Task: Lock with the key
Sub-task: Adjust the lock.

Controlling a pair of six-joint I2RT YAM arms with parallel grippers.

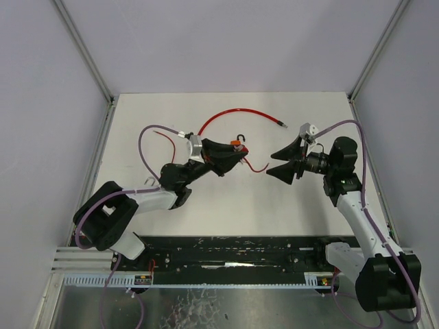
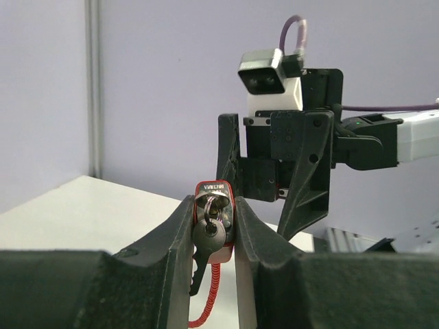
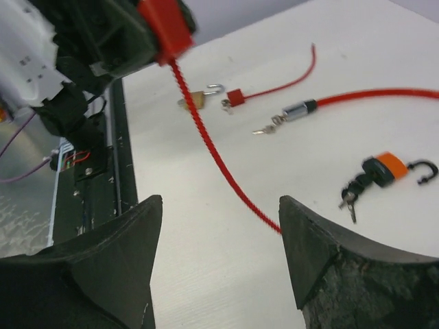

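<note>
Left hand (image 2: 213, 221) clamps red padlock (image 2: 214, 189), key (image 2: 208, 237) hanging below

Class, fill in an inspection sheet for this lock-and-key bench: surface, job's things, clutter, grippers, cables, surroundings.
Surface: white table.
Job's things: red lock, key hanging at its front.
Clutter: orange padlock, brass padlock and small red lock lying on the table.
Grippers: left gripper shut on red lock; right gripper open, empty.
Cables: coiled red cable hangs from the held lock; thick red cable on the table; purple arm cables.
Surroundings: grey walls.
</note>
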